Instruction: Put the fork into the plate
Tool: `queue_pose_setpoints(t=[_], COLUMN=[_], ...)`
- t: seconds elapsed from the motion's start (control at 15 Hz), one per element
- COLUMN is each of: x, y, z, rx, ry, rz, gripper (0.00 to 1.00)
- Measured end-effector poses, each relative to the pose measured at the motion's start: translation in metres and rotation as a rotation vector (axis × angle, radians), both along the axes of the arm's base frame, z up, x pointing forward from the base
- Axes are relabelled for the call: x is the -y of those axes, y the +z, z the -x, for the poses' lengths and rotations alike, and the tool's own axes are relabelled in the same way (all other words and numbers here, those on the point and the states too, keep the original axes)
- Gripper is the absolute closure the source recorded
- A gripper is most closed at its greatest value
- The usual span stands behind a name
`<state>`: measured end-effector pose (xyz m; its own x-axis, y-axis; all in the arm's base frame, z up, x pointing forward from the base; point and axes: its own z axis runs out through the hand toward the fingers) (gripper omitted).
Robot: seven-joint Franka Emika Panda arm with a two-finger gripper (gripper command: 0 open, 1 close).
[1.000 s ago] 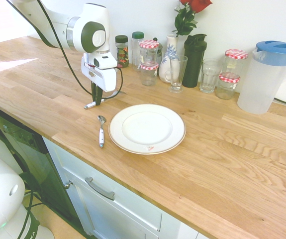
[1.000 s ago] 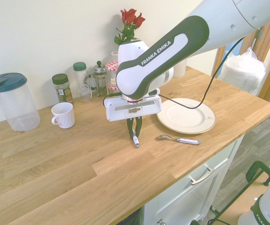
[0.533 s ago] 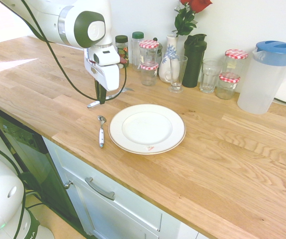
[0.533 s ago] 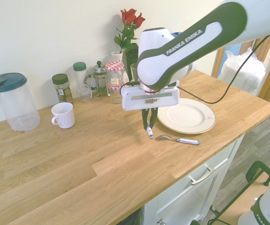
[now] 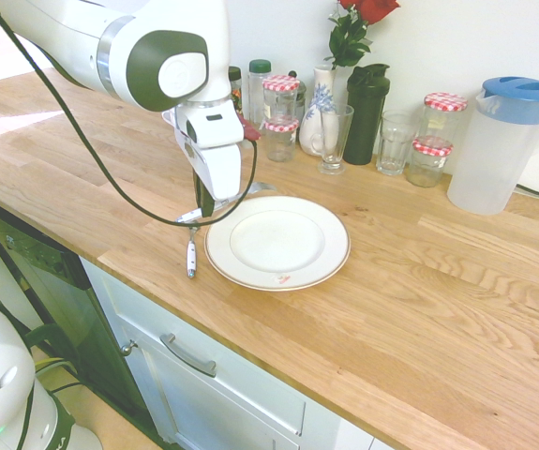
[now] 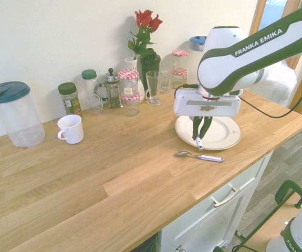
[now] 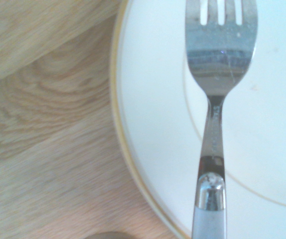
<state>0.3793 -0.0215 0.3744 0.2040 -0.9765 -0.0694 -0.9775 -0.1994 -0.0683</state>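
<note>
Gripper (image 6: pixel 198 137): clamped on fork (image 7: pixel 221 55) by its handle | fork: raised, near plate's (image 5: pixel 277 244) left side | spoon (image 6: pixel 201 157): on counter (image 5: pixel 419 309), left of plate

wooden counter (image 6: pixel 87 184) | plate (image 6: pixel 225 137) | spoon (image 6: pixel 209 158) beside it | white cup (image 6: pixel 71 129) | glass jars (image 5: pixel 426 161)

White Franka arm (image 6: pixel 256 50) reaching in, pincer (image 6: pixel 198 137) shut, pointing downward
</note>
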Motion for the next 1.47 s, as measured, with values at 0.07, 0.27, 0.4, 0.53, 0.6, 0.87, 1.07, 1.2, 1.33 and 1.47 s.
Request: queue_pose_setpoints(t=[0.07, 0.27, 0.4, 0.53, 0.6, 0.87, 1.07, 1.2, 1.33, 1.47], x=[0.011, 0.038, 0.042, 0.044, 0.045, 0.054, 0.061, 0.065, 0.068, 0.07], y=[-0.002, -0.005, -0.006, -0.009, -0.012, -0.024, -0.032, -0.033, -0.034, -0.035], z=[0.006, 0.016, 0.016, 0.016, 0.016, 0.017, 0.015, 0.014, 0.012, 0.013], rx=[0.005, 0.021, 0.031, 0.027, 0.021, -0.002, -0.012, -0.008, -0.005, -0.003], ry=[-0.008, -0.029, -0.035, -0.042, -0.047, -0.068, -0.078, -0.079, -0.082, -0.086], rz=[-0.014, -0.042, -0.058, -0.075, -0.086, -0.111, -0.143, -0.162, -0.179, -0.193], gripper=[1.0, 1.0, 1.0, 1.0, 1.0, 1.0, 1.0, 1.0, 0.0, 0.0])
